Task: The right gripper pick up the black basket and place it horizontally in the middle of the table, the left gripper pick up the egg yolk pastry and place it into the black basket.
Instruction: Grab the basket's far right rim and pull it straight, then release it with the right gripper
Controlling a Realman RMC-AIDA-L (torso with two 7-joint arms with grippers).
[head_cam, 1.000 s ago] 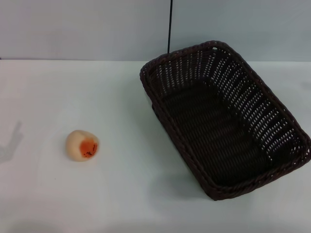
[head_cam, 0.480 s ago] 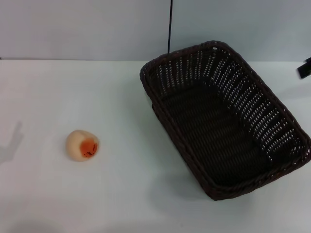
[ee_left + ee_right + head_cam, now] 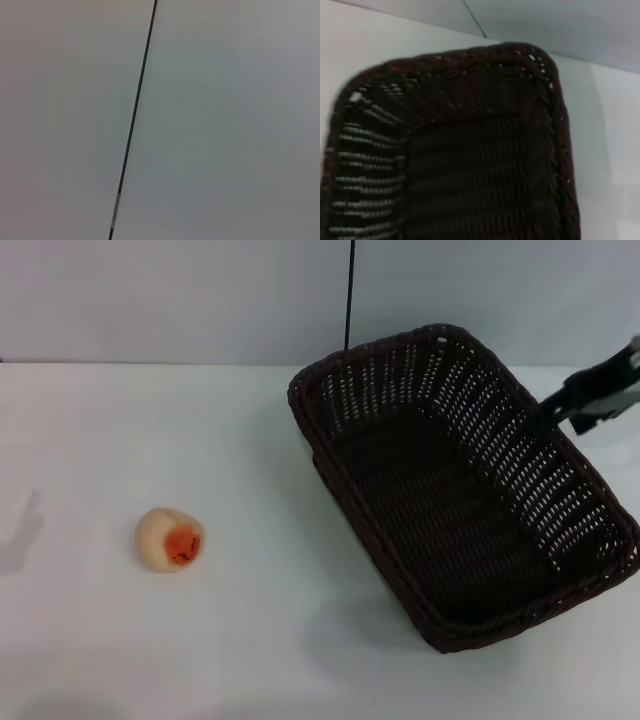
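The black basket (image 3: pixel 440 510) stands empty on the right half of the white table (image 3: pixel 220 430), lying at a slant with one short end toward the back. The right wrist view looks down into one end of the basket (image 3: pixel 465 165). My right gripper (image 3: pixel 560 405) reaches in from the right edge and hovers just above the basket's far right rim. The egg yolk pastry (image 3: pixel 169 539) lies alone on the left of the table, its orange patch facing front. My left gripper is out of view; only its faint shadow falls at the far left edge.
A grey wall with a thin black vertical line (image 3: pixel 349 295) stands behind the table. The left wrist view shows only that wall and the line (image 3: pixel 134 120). White tabletop lies between the pastry and the basket.
My right gripper has come into the head view from the right edge and moved left to the basket's right rim. The basket and the pastry have not moved.
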